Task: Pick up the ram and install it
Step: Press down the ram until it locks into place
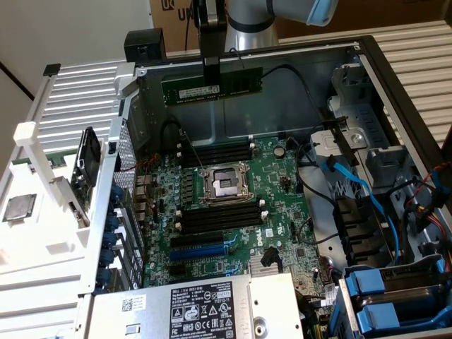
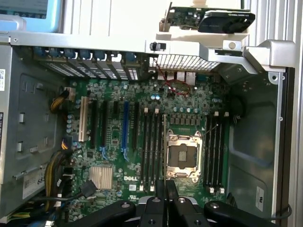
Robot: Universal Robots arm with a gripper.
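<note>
Green ram (image 1: 236, 82), clenched in the hand (image 1: 212, 74), hangs over motherboard (image 1: 277, 212), blue cables (image 1: 361, 189) nearby.

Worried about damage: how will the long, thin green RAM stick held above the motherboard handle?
The green RAM stick looks stiff: pinched mid-length by the gripper, it runs straight with no sag. Probably light, being so thin. Its bare chips and board suggest fragility.

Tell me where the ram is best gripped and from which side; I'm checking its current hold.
Grip the ram at the middle of its upper long edge, from above, pinching its two flat faces. It is a long thin board hanging level, so a centred hold balances it and leaves the lower edge free. The pincer is shut on it just so.
</note>
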